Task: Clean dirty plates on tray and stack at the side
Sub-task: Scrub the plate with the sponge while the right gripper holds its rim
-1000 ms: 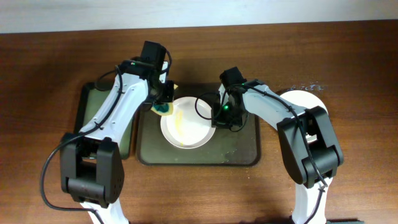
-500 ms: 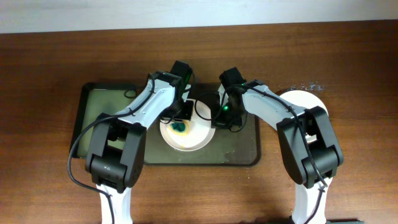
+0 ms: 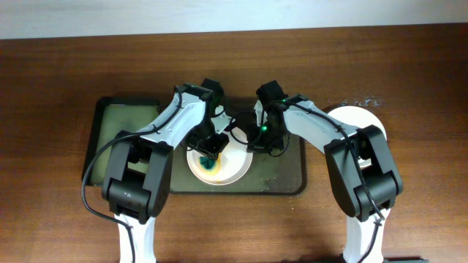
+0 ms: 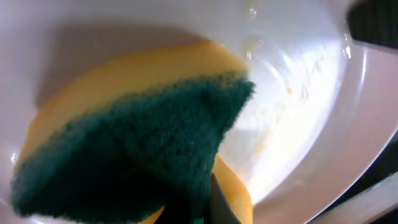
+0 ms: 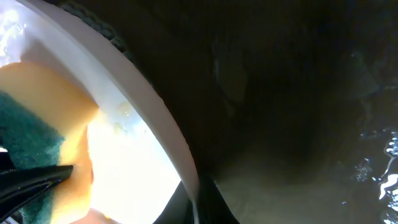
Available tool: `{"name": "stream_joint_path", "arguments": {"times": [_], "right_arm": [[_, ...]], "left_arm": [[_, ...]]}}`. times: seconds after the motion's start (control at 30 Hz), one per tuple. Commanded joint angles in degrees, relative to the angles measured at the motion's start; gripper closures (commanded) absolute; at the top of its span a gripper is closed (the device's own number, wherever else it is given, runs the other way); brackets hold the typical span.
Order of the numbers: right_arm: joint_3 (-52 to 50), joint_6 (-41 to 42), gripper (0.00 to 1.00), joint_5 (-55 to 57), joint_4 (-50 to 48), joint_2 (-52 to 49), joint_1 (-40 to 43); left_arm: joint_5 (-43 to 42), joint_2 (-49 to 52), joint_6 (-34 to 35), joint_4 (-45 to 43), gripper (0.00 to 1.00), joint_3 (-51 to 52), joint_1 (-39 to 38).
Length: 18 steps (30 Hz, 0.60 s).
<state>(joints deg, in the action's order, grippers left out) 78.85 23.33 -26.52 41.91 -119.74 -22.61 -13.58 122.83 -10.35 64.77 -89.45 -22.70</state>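
A white plate (image 3: 228, 166) with yellowish smears lies on the dark brown tray (image 3: 281, 175). My left gripper (image 3: 211, 150) is shut on a yellow and green sponge (image 3: 210, 162) and presses it on the plate's face; the sponge fills the left wrist view (image 4: 130, 143) against the plate (image 4: 298, 93). My right gripper (image 3: 257, 137) is shut on the plate's right rim, seen in the right wrist view (image 5: 198, 199) with the rim (image 5: 143, 93) between the fingers. Another white plate (image 3: 365, 117) lies on the table at the right, partly hidden by the right arm.
A smaller black tray with greenish inside (image 3: 121, 131) lies left of the brown tray. The brown tray's right part (image 5: 298, 124) is wet and bare. Wooden table (image 3: 58, 88) all around.
My left gripper has moved the sponge from the plate's upper left edge onto the plate's face and down toward its middle. The right gripper has stayed on the rim.
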Motion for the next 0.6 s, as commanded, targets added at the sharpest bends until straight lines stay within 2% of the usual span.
{"name": "stream_joint_path", "arguments": {"times": [0.0, 0.1, 0.13, 0.17, 0.23, 0.33, 0.43, 0.57], "right_arm": [[-1.81, 0.9, 0.96, 2.73, -0.17, -2.91, -0.63], [-1.81, 0.87, 0.96, 2.73, -0.15, -2.91, -0.63], [-1.81, 0.87, 0.96, 2.73, -0.15, -2.91, -0.63], [-1.81, 0.87, 0.96, 2.73, -0.15, -2.91, -0.63], [-1.81, 0.87, 0.96, 2.73, -0.15, -2.91, -0.63], [-1.81, 0.87, 0.96, 2.73, -0.13, -2.91, -0.63], [-1.81, 0.87, 0.96, 2.73, -0.13, -2.91, -0.63], [-1.81, 0.87, 0.96, 2.73, -0.13, -2.91, -0.63]], "left_arm": [[-4.11, 2.1, 21.44, -1.07, 1.0, 1.29, -0.7], [3.3, 2.1, 45.33, 1.44, 1.0, 1.38, -1.46], [4.85, 2.1, 50.34, 2.62, 1.0, 1.46, -1.81], [6.32, 2.1, 52.81, 4.15, 1.0, 1.46, -2.49], [9.11, 2.1, 53.13, 5.75, 1.0, 1.46, -3.45], [12.2, 2.1, 65.72, 9.92, 1.0, 1.46, -4.66], [11.91, 2.1, 73.81, 9.16, 1.0, 1.46, -5.2], [14.45, 2.12, 75.06, 3.32, 1.0, 1.46, -6.73]]}}
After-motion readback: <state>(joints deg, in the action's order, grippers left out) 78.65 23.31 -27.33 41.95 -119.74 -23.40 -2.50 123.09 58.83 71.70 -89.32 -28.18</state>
